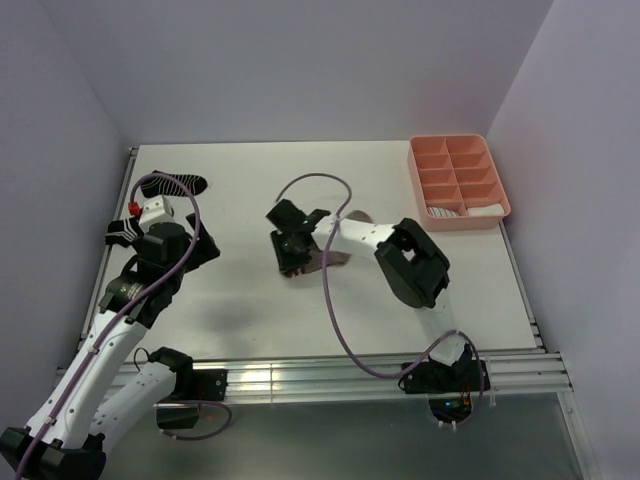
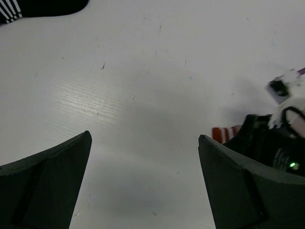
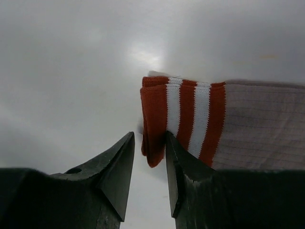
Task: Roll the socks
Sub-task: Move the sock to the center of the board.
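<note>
The right gripper (image 3: 149, 138) has its two dark fingers (image 3: 119, 162) drawn nearly together, on either side of the folded edge of the red-and-white striped cuff (image 3: 181, 114) of a soft taupe ankle sock (image 3: 257, 124). The sock lies flat on the white table (image 3: 71, 71), near its middle, stretching away from the jaws. The left gripper (image 2: 143, 138) hangs above bare table with its fingers (image 2: 52, 167) spread wide, grasping nothing (the red cuff shows just beyond its right finger). Toward the far-left corner lies a black ankle sock with white stripes (image 1: 180, 184). A second striped sock (image 1: 123, 229) sits partly under the left arm. At the far right, a pink plastic divided tray (image 1: 460, 140) holds a plain white sock (image 1: 482, 212) and a thin-striped white sock (image 1: 445, 210) in its two nearest compartments.
</note>
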Action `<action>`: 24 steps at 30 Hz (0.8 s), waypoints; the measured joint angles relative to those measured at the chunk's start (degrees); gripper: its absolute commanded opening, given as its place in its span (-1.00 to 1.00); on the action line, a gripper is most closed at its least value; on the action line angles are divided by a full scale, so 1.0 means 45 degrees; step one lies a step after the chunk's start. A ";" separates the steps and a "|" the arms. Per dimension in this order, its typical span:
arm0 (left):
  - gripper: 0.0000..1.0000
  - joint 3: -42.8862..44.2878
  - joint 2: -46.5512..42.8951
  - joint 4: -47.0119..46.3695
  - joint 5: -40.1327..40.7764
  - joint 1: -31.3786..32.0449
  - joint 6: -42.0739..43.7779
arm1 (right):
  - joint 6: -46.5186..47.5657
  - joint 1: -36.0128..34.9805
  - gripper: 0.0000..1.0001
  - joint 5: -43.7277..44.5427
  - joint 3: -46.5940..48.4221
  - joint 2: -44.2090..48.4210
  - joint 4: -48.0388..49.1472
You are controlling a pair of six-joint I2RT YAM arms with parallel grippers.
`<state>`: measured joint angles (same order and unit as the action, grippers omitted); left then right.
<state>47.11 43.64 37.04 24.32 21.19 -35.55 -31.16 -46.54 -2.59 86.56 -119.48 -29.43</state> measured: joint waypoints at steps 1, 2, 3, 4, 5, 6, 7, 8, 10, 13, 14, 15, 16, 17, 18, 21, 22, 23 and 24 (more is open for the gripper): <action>0.99 0.0000 -0.0044 0.0019 0.0005 0.0000 0.0000 | 0.0364 -0.0461 -0.19 -0.0291 0.0306 -0.0185 -0.0073; 0.99 0.0000 -0.0102 0.0029 0.0005 0.0000 0.0000 | 0.0661 -0.0816 -0.19 -0.0529 0.0481 -0.0301 -0.0160; 0.99 0.0000 -0.0155 0.0024 0.0000 -0.0005 0.0000 | 0.0986 -0.1107 -0.18 -0.0772 0.0588 -0.0359 -0.0257; 0.99 0.0000 -0.0214 0.0019 0.0000 -0.0005 0.0000 | 0.1243 -0.1627 -0.16 -0.1005 0.0588 -0.0350 -0.0379; 0.99 -0.0010 -0.0257 0.0015 -0.0005 0.0000 0.0000 | 0.1428 -0.1899 -0.08 -0.1151 0.0563 -0.0311 -0.0515; 0.99 -0.0015 -0.0311 0.0005 -0.0010 0.0000 0.0000 | 0.1583 -0.2137 -0.03 -0.1316 0.0389 -0.0175 -0.0529; 0.99 -0.0015 -0.0325 0.0000 -0.0015 0.0000 0.0000 | 0.1671 -0.2229 0.00 -0.1345 0.0223 0.0005 -0.0568; 0.99 -0.0024 -0.0330 -0.0044 -0.0024 0.0000 0.0000 | 0.1778 -0.2268 0.02 -0.1341 0.0000 0.0277 -0.0699; 0.99 -0.0068 -0.0301 -0.0146 -0.0102 -0.0005 0.0000 | 0.1875 -0.2161 0.02 -0.1146 -0.0248 0.0913 -0.1010; 0.99 -0.0136 -0.0126 -0.0204 -0.0209 0.0000 -0.0005 | 0.1914 -0.1724 -0.03 -0.0695 -0.0291 0.1972 -0.0996; 0.99 -0.0160 -0.0053 -0.0209 -0.0253 0.0000 -0.0005 | 0.1948 -0.1496 -0.05 -0.0544 -0.0291 0.2312 -0.0913; 0.99 -0.0204 0.0019 -0.0223 -0.0301 -0.0005 -0.0010 | 0.2001 -0.1205 -0.06 -0.0408 -0.0253 0.2613 -0.0850; 0.99 -0.0238 0.0058 -0.0219 -0.0359 0.0000 -0.0010 | 0.2045 -0.0981 -0.09 -0.0282 -0.0189 0.2735 -0.0806; 0.99 -0.0282 0.0078 -0.0228 -0.0427 0.0000 -0.0015 | 0.2152 -0.0641 -0.11 -0.0160 -0.0039 0.2773 -0.0733; 0.99 -0.0340 0.0078 -0.0248 -0.0466 0.0000 -0.0015 | 0.2273 -0.0340 -0.12 -0.0053 0.0068 0.2730 -0.0588; 0.99 -0.0520 0.0078 -0.0287 -0.0690 0.0000 -0.0029 | 0.2618 0.0379 -0.14 0.0165 0.0335 0.2234 -0.0287; 0.99 -0.0588 0.0078 -0.0306 -0.0782 -0.0005 -0.0044 | 0.2715 0.0597 -0.14 0.0248 0.0398 0.1948 -0.0121; 0.99 -0.0646 0.0078 -0.0311 -0.0894 -0.0005 -0.0058 | 0.2798 0.0763 -0.15 0.0335 0.0461 0.1642 0.0024; 0.99 -0.0685 0.0083 -0.0330 -0.1005 -0.0005 -0.0063 | 0.2856 0.0889 -0.15 0.0442 0.0486 0.1292 0.0189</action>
<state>44.03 44.01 35.55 19.79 21.17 -35.83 -18.31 -42.54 -0.60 88.75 -113.67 -28.58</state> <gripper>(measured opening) 0.995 0.429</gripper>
